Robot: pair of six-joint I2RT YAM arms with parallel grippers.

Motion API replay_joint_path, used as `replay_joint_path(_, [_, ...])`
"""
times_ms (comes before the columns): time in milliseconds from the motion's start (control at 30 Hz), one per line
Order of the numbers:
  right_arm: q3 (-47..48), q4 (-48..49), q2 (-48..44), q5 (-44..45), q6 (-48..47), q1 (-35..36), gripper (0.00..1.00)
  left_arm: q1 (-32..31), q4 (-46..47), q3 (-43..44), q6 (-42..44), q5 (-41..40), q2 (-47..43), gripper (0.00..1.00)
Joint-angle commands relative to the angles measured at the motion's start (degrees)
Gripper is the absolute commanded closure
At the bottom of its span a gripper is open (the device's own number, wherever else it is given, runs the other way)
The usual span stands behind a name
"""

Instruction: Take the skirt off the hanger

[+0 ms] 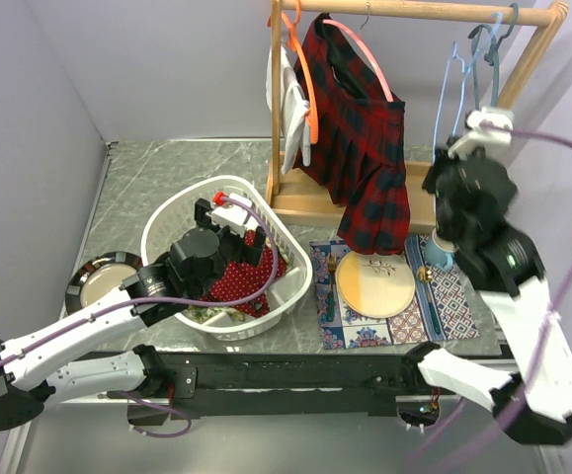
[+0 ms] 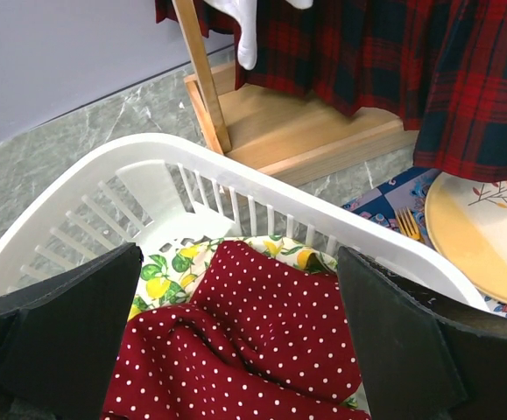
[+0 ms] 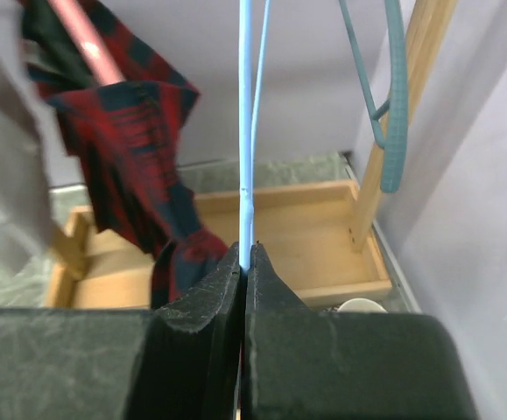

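The skirt (image 1: pixel 365 158) hangs long-axis down on the pink hanger (image 1: pixel 365 54), left of the nearer right end effector (image 3: pixel 244 262), which pinches the light blue hanger (image 3: pixel 245 131); left end effector (image 2: pixel 237 258) spread over the basket (image 2: pixel 262 188)

Pleated cloth skirt (image 1: pixel 363 148), plastic hanger (image 1: pixel 365 54)

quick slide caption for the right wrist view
Right gripper shut on the light blue hanger, with the tartan skirt draped on its pink hanger beside it.
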Motion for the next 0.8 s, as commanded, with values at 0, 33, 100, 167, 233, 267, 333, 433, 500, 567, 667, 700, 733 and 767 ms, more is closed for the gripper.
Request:
replay_joint_path(0, [5.3, -0.4, 4.9, -11.4, 1.0, -8.3, 1.00, -0.3, 2.7, -0.1, 0.7, 1.0, -1.6, 0.01])
replay_joint_path(33, [5.9, -0.2, 5.5, -13.1, 0.7, -9.4, 1.00, -0.3, 3.1, -0.3, 0.7, 1.0, -1.8, 0.01])
replay_joint_path(100, [7.2, 1.3, 7.1, -15.8, 0.0, -11.7, 1.00, -0.3, 3.7, -0.8, 0.9, 0.9, -2.7, 0.01])
replay_joint_path(167, [6.8, 4.7, 7.8, -17.3, -1.0, -12.5, 1.00, -0.3, 3.8, -0.8, 0.9, 0.8, -3.1, 0.01])
replay_joint_path(233, [7.2, 6.3, 9.6, -20.0, -3.0, -15.0, 1.00, -0.3, 3.4, -0.7, 0.6, 1.1, -3.2, 0.01])
replay_joint_path(267, [8.9, 5.8, 10.7, -21.2, -3.4, -16.1, 1.00, -0.3, 3.3, -0.5, 0.4, 1.6, -3.3, 0.01])
replay_joint_path(333, [11.1, 5.0, 13.7, -25.0, -4.1, -19.2, 1.00, -0.2, 3.5, -0.5, 0.2, 2.1, -3.4, 0.01])
replay_joint_path(433, [13.7, 5.7, 16.5, -28.9, -6.8, -21.9, 1.00, -0.3, 3.6, -0.4, -0.5, 1.3, -3.1, 0.01])
replay_joint_path(500, [14.1, 7.3, 17.3, -31.4, -8.1, -23.9, 1.00, -0.2, 3.5, -0.3, -0.8, 0.6, -3.1, 0.01])
replay_joint_path(567, [15.1, 7.5, 18.2, -37.4, -8.0, -26.4, 1.00, -0.3, 3.7, -0.4, -0.6, 0.5, -3.1, 0.01])
replay_joint_path(667, [14.6, 9.1, 18.9, -43.3, -7.4, -28.5, 1.00, -0.2, 3.9, -0.4, -0.3, 0.1, -3.1, 0.01])
replay_joint_path(700, [14.6, 9.4, 19.1, -45.1, -7.3, -28.6, 1.00, -0.3, 3.6, -0.3, -0.3, -0.2, -2.9, 0.01])
replay_joint_path(733, [14.7, 9.8, 19.5, -45.7, -7.3, -28.6, 1.00, -0.2, 3.4, -0.1, -0.4, -0.6, -2.7, 0.01])
replay_joint_path(767, [15.2, 10.1, 20.2, -46.3, -7.5, -28.7, 1.00, -0.2, 3.3, 0.1, -0.4, -0.9, -2.7, 0.01])
